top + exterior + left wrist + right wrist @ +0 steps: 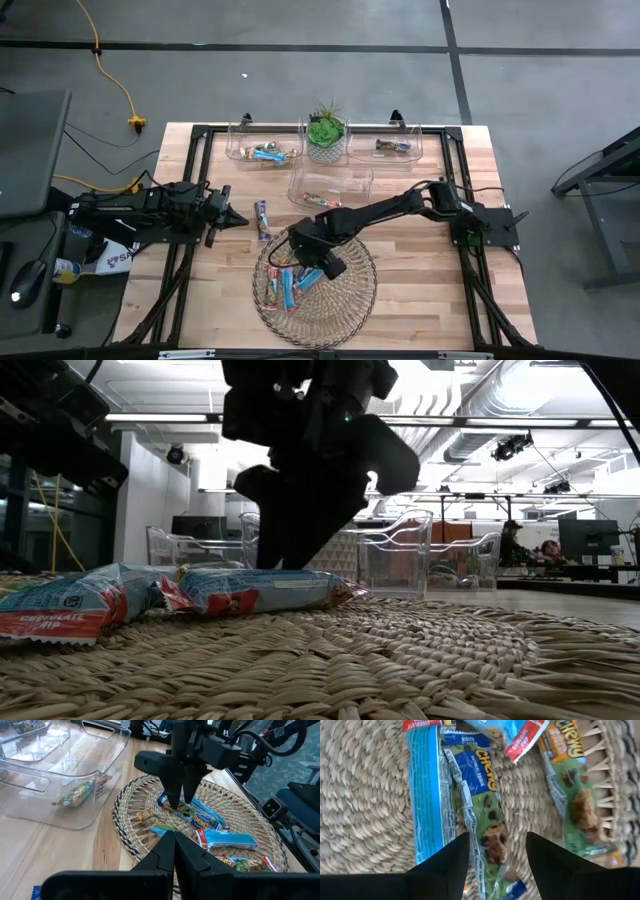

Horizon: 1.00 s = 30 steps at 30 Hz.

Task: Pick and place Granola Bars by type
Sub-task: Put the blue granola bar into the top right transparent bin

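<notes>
We take the round wicker tray (340, 300) as our landmark. The right gripper (300, 255) hangs low over the tray's far-left part, fingers apart, straddling a blue-and-green bar (487, 815) that lies flat on the weave; we see no contact with the wrapper. Touching that bar lies a light blue bar (427, 790), and toward the rim an orange-and-green bar (575, 795). Most Granola Bars (285, 285) lie clustered on the tray's left half. One blue bar (262, 218) lies on the bare table (420, 290) just beyond the tray's left edge. The three clear bins (330, 186) stand beyond the tray, each with a bar or more inside. The left gripper (240, 216) sits left of the tray, fingers pressed together, empty.
</notes>
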{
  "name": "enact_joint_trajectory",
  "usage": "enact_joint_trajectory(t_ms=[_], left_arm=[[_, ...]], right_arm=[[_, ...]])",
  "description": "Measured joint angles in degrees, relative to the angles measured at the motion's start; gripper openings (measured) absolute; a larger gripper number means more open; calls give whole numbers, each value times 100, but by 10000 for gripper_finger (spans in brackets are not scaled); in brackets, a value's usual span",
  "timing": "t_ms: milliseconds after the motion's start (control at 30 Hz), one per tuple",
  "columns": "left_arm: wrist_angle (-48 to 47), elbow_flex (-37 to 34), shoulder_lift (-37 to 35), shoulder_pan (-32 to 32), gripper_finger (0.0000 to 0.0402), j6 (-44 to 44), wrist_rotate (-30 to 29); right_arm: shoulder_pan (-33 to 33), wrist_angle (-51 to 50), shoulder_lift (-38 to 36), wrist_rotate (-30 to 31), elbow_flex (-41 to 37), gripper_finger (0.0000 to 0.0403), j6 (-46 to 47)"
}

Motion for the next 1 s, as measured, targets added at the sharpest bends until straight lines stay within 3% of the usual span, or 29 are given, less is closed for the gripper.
enact_joint_trajectory(t_ms=[1000], left_arm=[[4, 0, 0, 0, 1, 0, -21]], right_arm=[[2, 155, 262, -184, -2, 166, 404]])
